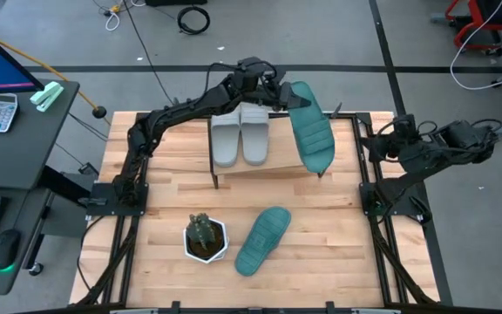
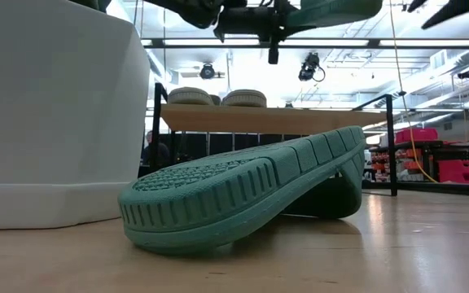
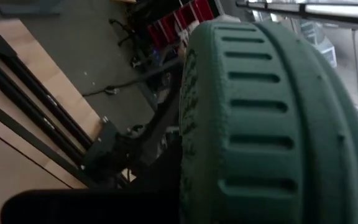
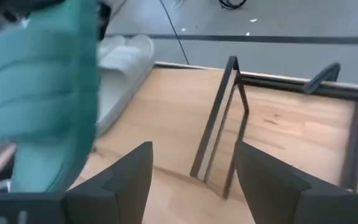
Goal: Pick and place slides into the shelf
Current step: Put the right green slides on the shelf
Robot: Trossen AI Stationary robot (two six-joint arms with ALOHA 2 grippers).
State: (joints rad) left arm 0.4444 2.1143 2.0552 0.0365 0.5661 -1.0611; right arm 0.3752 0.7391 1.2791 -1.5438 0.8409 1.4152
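My left gripper (image 1: 279, 94) is over the shelf's far edge, shut on a teal slide (image 1: 311, 136) that hangs in the air above the right end of the shelf (image 1: 277, 164). In the left wrist view this slide's ribbed side (image 3: 272, 118) fills the right half of the picture and hides the fingers. The grey pair (image 1: 240, 135) rests side by side on the shelf's top board. The second teal slide (image 1: 262, 238) lies sole up on the table's near part, arched on its toe and strap (image 2: 243, 195). My right gripper (image 4: 191, 180) is moving, open, at the table's right edge, touching nothing. My left gripper holds the teal slide by its far end (image 1: 291, 92), coming level from the table's left. The slide is lifted clear and reaches from the fingers toward the near edge, strap up, over the shelf's right end. The gripper's own body hides the place of contact.
A small plant in a white pot (image 1: 206, 237) stands near the table's near edge, left of the lying teal slide. The shelf's thin black legs (image 4: 219, 124) stand in front of my right gripper. Bare board shows on the shelf to the right of the grey pair.
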